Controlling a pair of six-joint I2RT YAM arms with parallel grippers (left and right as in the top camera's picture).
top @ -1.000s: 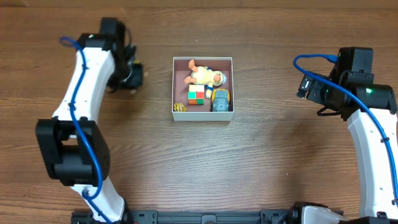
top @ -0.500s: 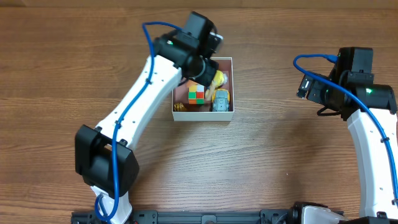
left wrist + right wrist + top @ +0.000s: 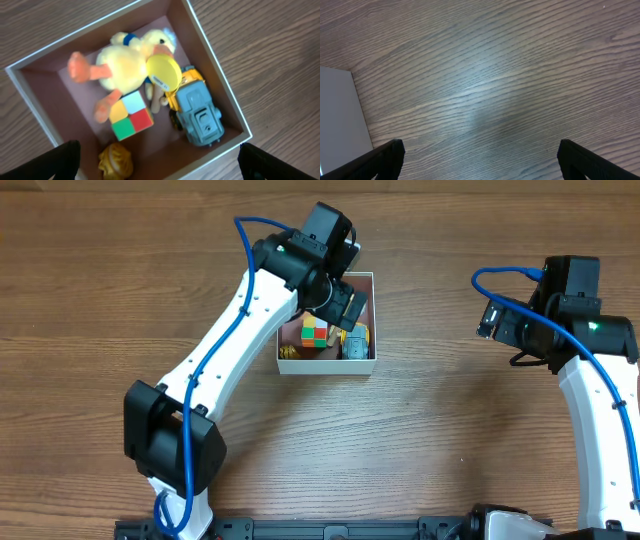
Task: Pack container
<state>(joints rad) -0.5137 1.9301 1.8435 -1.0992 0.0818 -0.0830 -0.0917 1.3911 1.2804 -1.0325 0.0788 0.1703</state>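
The container (image 3: 325, 370), a white-walled square box with a mauve floor, sits at the table's middle back. In it lie a yellow plush duck (image 3: 125, 62), a colour cube (image 3: 131, 116), a blue-grey and yellow toy truck (image 3: 197, 112), a small golden toy (image 3: 116, 161) and a yellow disc on a wooden stem (image 3: 164, 72) resting against the duck. My left gripper (image 3: 160, 165) hangs open above the container (image 3: 222, 75), jaws spread wide with nothing between them. Off to the right, my right gripper (image 3: 480, 160) stands open over bare wood.
The left arm (image 3: 240, 330) stretches diagonally from the front left across to the box and hides the duck in the overhead view. The right arm (image 3: 590, 390) stands along the right side. A pale flat surface (image 3: 340, 120) shows at the right wrist view's left edge.
The left arm swung from the table's left side to above the container, and its jaws went from shut to wide open. The right arm has stayed still.
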